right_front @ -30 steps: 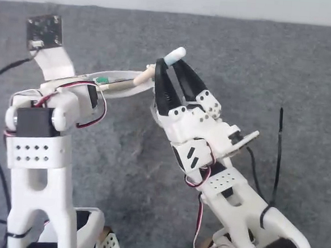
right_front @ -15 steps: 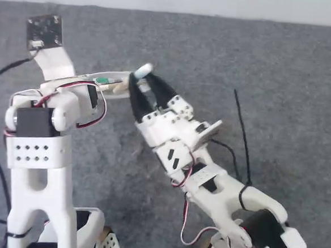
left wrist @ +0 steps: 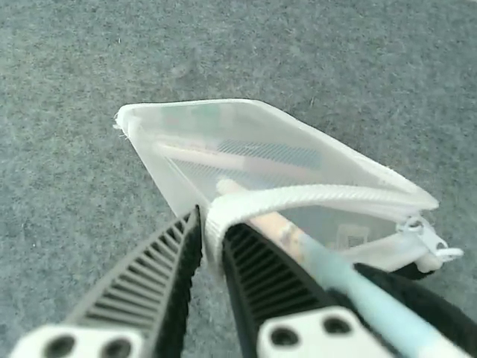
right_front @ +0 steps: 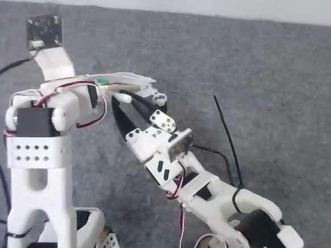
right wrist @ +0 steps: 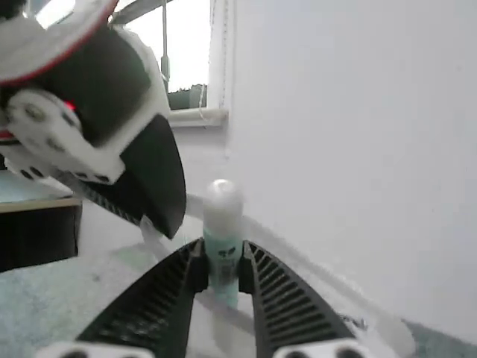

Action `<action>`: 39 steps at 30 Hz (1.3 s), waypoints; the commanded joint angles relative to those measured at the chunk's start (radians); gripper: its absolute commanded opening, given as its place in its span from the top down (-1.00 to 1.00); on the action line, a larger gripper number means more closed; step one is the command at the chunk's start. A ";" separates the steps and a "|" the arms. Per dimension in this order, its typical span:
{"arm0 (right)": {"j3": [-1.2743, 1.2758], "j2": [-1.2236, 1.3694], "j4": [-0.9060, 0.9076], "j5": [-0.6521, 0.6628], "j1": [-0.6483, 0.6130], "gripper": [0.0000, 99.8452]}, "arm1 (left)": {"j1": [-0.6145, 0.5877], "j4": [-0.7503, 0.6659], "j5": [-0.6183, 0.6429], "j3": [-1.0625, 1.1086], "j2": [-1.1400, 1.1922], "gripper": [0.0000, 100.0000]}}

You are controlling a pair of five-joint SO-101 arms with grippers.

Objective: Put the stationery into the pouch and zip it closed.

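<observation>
In the left wrist view, the left gripper [left wrist: 211,224] stands at the lower left of the frame. Its two black jaws are closed on the white zipper edge of the pouch [left wrist: 246,149], and the edge is pinched tight between them. The pouch is clear, and its mouth opens toward the lower right of this frame. The zipper pull [left wrist: 430,242] hangs at the far right end of the mouth. Some long things show through the wall of the pouch, but I cannot tell what they are.

A pen [left wrist: 358,280] comes in from the lower right corner. Its tan front part is already under the zipper edge, inside the mouth, while its pale blue part is outside.

In the right wrist view, the right gripper [right wrist: 222,253] is at the lower centre. Its jaws are closed on the pale blue part of the pen, and the white end of the pen sticks up above them. A black finger of the left gripper is at the upper left of this frame, just beside the pen.

In the high view, the pouch is at the upper left of centre, above the grey carpet [right_front: 272,63]. The right gripper meets it from below, and the right arm [right_front: 217,201] runs down to the lower right corner. The left arm [right_front: 39,138] stands at the left edge.
</observation>
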 commanded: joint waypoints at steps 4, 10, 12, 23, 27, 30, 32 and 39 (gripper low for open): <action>-0.044 -0.021 0.062 0.015 0.013 0.51 | 0.003 -0.028 -0.009 -0.030 -0.009 0.98; 0.009 -0.053 -0.094 0.041 0.016 0.70 | 0.003 -0.041 -0.011 -0.016 -0.009 0.98; 0.044 -0.120 -0.110 0.086 0.022 0.76 | 0.003 -0.041 -0.011 -0.016 -0.009 0.98; -0.002 -0.582 0.506 -0.199 0.223 0.98 | -0.060 -0.057 -0.009 -0.019 -0.009 0.98; -0.075 -0.694 0.796 -0.249 0.275 0.99 | -0.089 -0.063 -0.006 -0.019 -0.009 0.98; -0.109 -0.731 0.974 -0.201 0.274 0.99 | -0.089 -0.063 -0.005 -0.019 -0.009 0.98; -0.137 -0.720 1.044 -0.129 0.269 0.98 | -0.097 -0.064 -0.005 -0.019 -0.009 0.98; -0.147 -0.585 1.072 -0.025 0.182 0.70 | -0.137 -0.083 -0.003 -0.019 -0.009 0.98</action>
